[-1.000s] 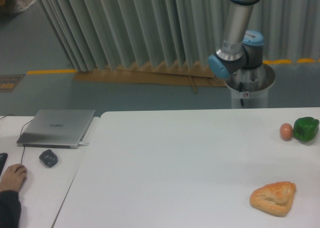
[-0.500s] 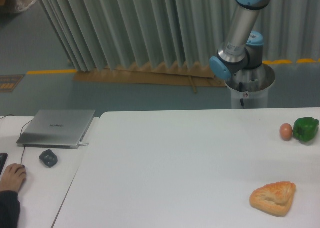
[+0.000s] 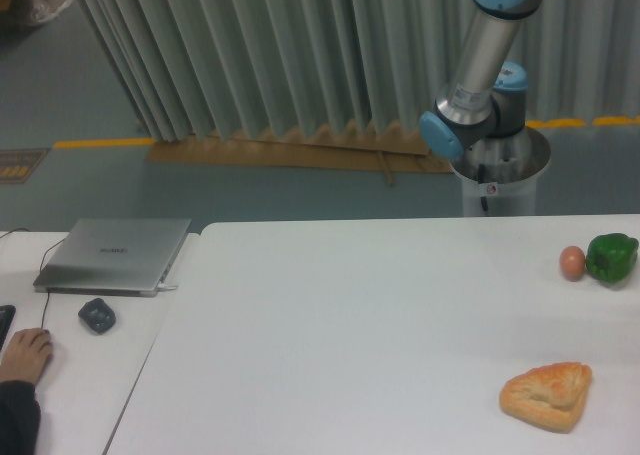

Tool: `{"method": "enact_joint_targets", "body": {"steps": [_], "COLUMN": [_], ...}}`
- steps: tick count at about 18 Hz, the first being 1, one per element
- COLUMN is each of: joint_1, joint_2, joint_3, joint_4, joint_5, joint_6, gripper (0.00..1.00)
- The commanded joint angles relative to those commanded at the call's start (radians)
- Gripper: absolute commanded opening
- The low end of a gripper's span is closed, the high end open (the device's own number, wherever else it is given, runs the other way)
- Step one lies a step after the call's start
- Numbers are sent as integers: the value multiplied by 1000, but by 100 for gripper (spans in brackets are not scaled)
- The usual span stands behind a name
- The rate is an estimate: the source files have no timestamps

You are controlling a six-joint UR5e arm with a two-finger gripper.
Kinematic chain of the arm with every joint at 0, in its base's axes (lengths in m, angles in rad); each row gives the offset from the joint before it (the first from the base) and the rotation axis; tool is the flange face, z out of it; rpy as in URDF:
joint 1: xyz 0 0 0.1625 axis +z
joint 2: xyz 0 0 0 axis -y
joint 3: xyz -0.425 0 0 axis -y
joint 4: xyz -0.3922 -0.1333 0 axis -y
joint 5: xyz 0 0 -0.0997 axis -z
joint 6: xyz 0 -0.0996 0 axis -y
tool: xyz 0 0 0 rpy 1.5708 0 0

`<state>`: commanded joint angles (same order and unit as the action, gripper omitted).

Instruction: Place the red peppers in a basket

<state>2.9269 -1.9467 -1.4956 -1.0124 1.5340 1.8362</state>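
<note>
The red peppers and the basket are out of view. Only the lower links of the robot arm show, rising from its base behind the table's far right edge and leaving the frame at the top. The gripper itself is outside the picture.
On the white table a green bell pepper and a small brown egg sit at the far right, with a bread pastry near the front right. A closed laptop, a mouse and a person's hand are on the left.
The arm's upper link has swung a little to the right since one second ago. The hand at the left has shifted slightly. The objects on the table have stayed put.
</note>
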Motion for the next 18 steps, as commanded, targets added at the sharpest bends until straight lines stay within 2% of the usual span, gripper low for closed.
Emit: {"method": "enact_joint_targets", "body": {"steps": [6, 9, 12, 14, 18], "joint_1": [-84, -146, -208, -241, -299], "joint_2": [51, 92, 115, 129, 157], "joint_3": [-12, -52, -64, -67, -93], "joint_4": [-12, -24, -81, -158, -241], "joint_5": [-9, -8, -14, -12, -20], "joint_6": [-23, -96, -117, -118, -167], "gripper": [100, 100, 100, 100, 100]}}
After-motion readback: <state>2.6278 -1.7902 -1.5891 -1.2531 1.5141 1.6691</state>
